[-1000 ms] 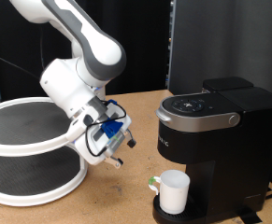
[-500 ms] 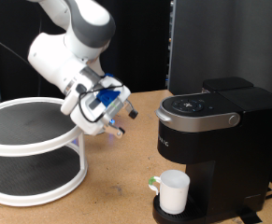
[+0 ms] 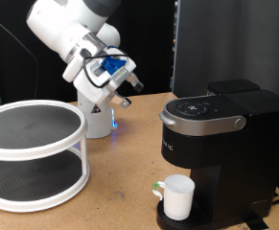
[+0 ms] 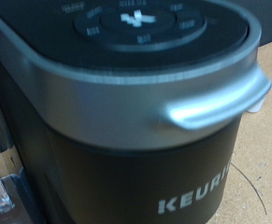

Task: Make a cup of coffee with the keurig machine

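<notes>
Exterior view, from left to right: a white two-tier round rack (image 3: 34,153) stands on the wooden counter (image 3: 120,182). Right of it the tool (image 3: 123,89) hangs in the air, high and to the left of the keurig machine (image 3: 220,144), touching nothing; nothing shows between its fingers, and they are spread wide open. At the near right, the cup (image 3: 178,196) already sits on the round drip base under the spout, a white mug with a greenish bit at its left side. The machine's hinged top looks closed. Judging from this, cup placement is done; whether a pod is loaded is hidden, and no coffee flow shows. In the wrist view the grey lid handle (image 4: 220,98) fills the frame, with white lettering "KEURI" (image 4: 196,198) readable below.
</notes>
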### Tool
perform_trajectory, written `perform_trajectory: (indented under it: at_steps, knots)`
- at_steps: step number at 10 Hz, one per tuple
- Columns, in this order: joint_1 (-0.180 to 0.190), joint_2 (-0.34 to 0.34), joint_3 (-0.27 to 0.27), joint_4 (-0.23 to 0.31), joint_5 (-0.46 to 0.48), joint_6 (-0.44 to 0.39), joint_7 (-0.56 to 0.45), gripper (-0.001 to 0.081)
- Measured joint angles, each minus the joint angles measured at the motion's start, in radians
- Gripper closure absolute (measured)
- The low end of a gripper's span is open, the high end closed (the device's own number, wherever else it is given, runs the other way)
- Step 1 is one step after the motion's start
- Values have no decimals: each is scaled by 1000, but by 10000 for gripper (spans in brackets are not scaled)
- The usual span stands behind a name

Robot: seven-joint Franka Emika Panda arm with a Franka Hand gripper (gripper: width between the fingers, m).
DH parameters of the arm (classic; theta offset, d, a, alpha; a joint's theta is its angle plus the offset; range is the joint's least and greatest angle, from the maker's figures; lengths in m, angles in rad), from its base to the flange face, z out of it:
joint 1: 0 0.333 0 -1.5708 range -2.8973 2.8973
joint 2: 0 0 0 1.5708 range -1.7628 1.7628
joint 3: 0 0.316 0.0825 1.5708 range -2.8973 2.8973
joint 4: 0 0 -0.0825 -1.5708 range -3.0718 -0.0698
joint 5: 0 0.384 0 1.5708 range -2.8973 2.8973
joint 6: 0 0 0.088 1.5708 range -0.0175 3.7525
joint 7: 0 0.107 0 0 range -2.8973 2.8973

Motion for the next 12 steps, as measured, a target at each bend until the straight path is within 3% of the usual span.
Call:
perform_trajectory:
  at_steps: [3, 4, 5, 7, 9, 11, 12]
  knots:
    - [-74, -37, 57, 12, -31, -86, 62, 8]
    - [-74, -36, 56, 11, -31, -85, 60, 8]
    - [-79, -32, 64, 11, -84, -91, 52, 8]
    - [-110, -18, 130, 20, -255, -110, 45, 8]
    - [-139, 0, 203, 65, -412, -224, 54, 8]
    - [-139, 25, 233, 119, -477, -336, 48, 8]
    - [-139, 25, 233, 115, -471, -323, 50, 8]
